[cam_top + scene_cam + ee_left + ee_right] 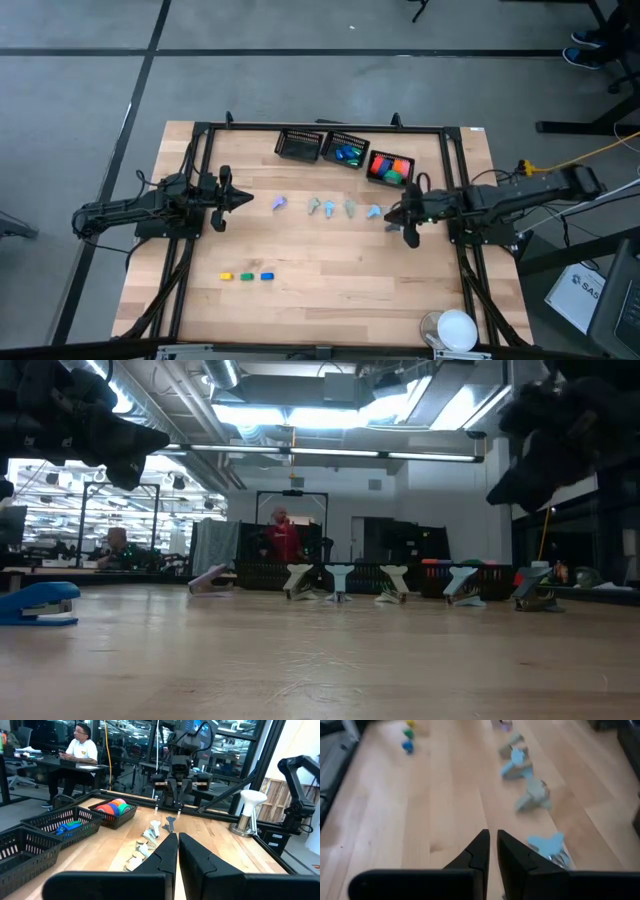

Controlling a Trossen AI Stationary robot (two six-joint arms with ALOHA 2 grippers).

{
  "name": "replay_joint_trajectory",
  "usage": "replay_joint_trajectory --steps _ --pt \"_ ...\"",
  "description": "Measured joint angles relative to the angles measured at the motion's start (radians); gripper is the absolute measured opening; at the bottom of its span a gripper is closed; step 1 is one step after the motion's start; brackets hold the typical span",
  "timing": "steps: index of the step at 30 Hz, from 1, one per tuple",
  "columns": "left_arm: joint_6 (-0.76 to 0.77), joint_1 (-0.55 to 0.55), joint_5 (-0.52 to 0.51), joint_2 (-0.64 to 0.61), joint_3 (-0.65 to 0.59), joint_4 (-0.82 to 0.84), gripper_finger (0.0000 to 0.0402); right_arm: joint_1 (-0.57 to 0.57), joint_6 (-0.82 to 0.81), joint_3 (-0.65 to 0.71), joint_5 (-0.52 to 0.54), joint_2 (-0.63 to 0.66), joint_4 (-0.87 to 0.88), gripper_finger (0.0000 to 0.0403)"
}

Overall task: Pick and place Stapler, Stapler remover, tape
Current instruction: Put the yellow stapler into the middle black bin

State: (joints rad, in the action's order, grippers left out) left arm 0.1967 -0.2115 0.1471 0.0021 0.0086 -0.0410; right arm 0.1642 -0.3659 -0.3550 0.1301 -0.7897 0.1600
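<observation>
Tape pieces (246,276) lie lower-left of centre; left gripper (243,201) & right gripper (392,216) both closed, empty, mid-frame.

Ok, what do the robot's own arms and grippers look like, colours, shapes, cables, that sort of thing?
Both arms are dark, nearly black, built of jointed segments. The left gripper and right gripper each end in two matte black fingers that taper to wedge-shaped tips off a wide black crossbar. Dark cables trail from the arm bases. No markings are legible on either.
</observation>
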Motion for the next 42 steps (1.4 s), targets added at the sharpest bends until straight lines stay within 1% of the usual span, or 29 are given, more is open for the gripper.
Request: replay_joint_trajectory --steps 7,10,13,22,25,30,37,42 --pt "0.000 0.000 0.000 0.000 0.000 0.000 0.0012 0.000 0.130 0.157 -0.035 0.133 -0.243 0.0039" --pt "0.000 0.000 0.000 0.000 0.000 0.000 0.0010 0.000 0.175 0.207 -0.053 0.195 -0.305 0.0039" --pt "0.000 0.000 0.000 0.000 0.000 0.000 0.0008 0.000 0.198 0.244 -0.056 0.258 -0.324 0.0039" --pt "0.000 0.000 0.000 0.000 0.000 0.000 0.0013 -0.001 0.247 0.349 -0.056 0.474 -0.311 0.0039" --pt "0.000 0.000 0.000 0.000 0.000 0.000 0.0011 0.000 0.248 0.349 -0.056 0.539 -0.261 0.0039" --pt "0.000 0.000 0.000 0.000 0.000 0.000 0.0011 0.000 0.308 0.349 -0.056 0.634 -0.205 0.0039" --pt "0.000 0.000 0.000 0.000 0.000 0.000 0.0010 -0.001 0.396 0.349 -0.100 0.716 -0.196 0.0039" --pt "0.000 0.000 0.000 0.000 0.000 0.000 0.0009 -0.001 0.396 0.349 -0.107 0.754 -0.193 0.0039"
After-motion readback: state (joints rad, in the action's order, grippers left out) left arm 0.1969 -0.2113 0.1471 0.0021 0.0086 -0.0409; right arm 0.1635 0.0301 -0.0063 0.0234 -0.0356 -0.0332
